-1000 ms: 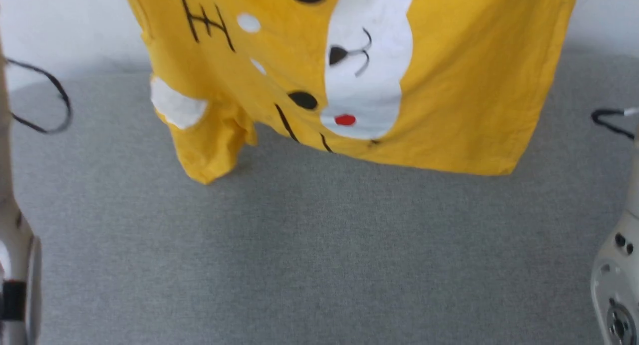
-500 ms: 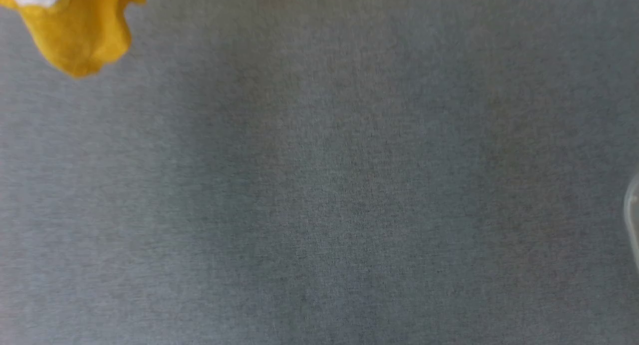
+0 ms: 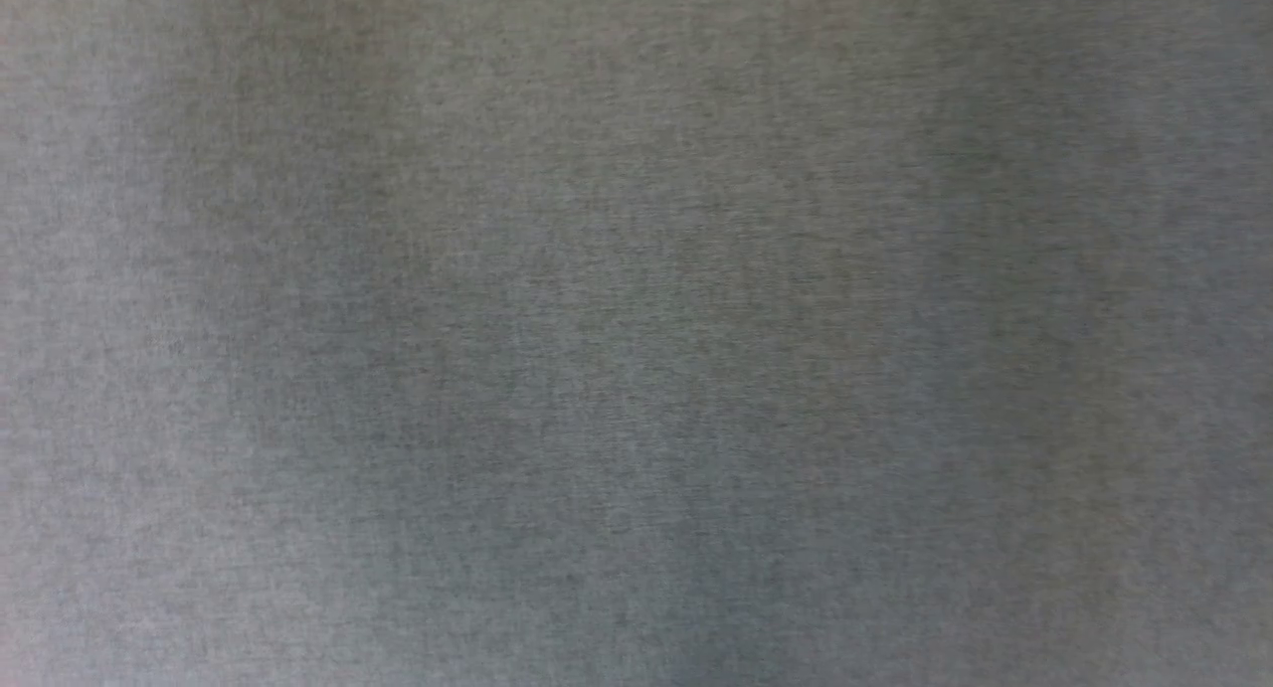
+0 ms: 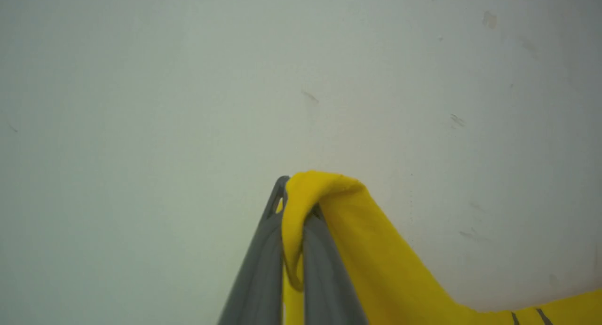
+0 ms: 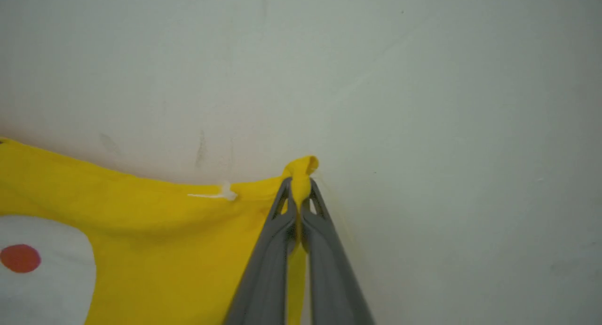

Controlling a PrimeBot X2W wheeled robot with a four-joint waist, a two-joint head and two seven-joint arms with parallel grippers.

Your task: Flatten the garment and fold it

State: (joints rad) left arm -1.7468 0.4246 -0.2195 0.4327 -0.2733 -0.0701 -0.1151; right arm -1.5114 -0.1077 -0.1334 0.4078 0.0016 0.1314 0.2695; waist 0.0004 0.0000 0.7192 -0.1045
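left wrist view: garment (image 4: pixel 376 249) pinched in left gripper (image 4: pixel 292 212).

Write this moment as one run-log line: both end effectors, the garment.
left end effector: shut on garment | right end effector: shut on garment | garment: yellow, pinched at two spots | backdrop: pale wall

A grey woven surface (image 3: pixel 636 329) lies below the head camera. It is blurred, its weave fine and even, with a darker shaded band down the middle and paler patches toward the left edge. Both wrist views face a pale wall (image 4: pixel 188 80), matt and off-white, with faint dark scuffs (image 4: pixel 310 97) and small specks toward the right.
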